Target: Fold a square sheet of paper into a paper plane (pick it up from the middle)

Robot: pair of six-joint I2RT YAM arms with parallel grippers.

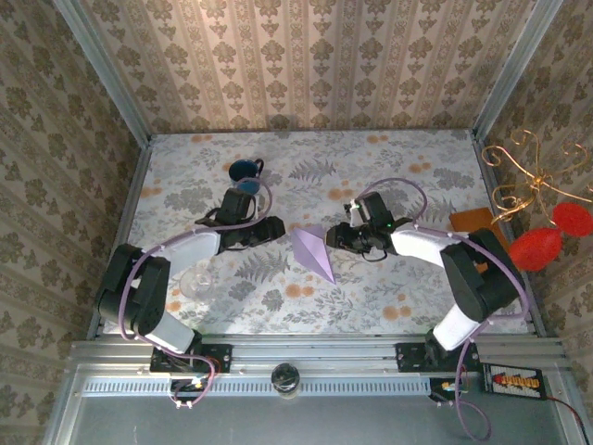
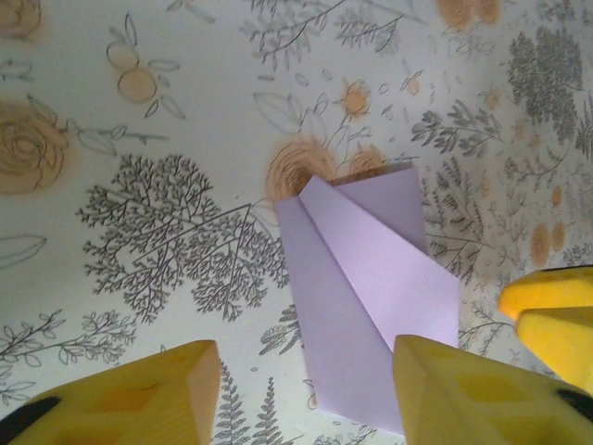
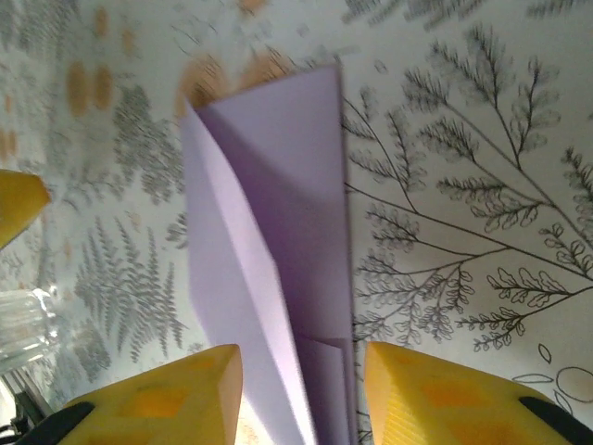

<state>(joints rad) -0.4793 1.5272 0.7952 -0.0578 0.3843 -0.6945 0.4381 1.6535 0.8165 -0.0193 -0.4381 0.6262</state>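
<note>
Nearest me, at about 8 o'clock from the middle of the table (image 1: pixel 417 185), a clear glass (image 1: pixel 197 281) stands just beside the left forearm, and I judge a careless swing outward could tip it. At the middle lies the paper plane (image 1: pixel 313 252), partly folded on the patterned surface with a flap standing up, its nose towards 5 o'clock and its wide tail towards 11. The left gripper (image 1: pixel 275 230) sits at the plane's 10 o'clock and the right gripper (image 1: pixel 335 237) at its 2 o'clock, both close to the tail and near each other. Both wrist views show the jaws standing apart with the lilac paper running between them, clamped on nothing. One left finger (image 2: pixel 473 389) covers the paper's edge, and I cannot tell whether it touches. If it does, pulling away sideways could drag the plane or spring a crease, since the sheet looks light and nothing pins it. With the two heads this close, moving them together risks a knock. Farther off, at 11 o'clock, a blue mug (image 1: pixel 246 170) stands behind the left wrist, in the way of a hasty retreat. An orange-brown rectangle (image 1: pixel 470 221) lies well apart at 3 o'clock.
</note>
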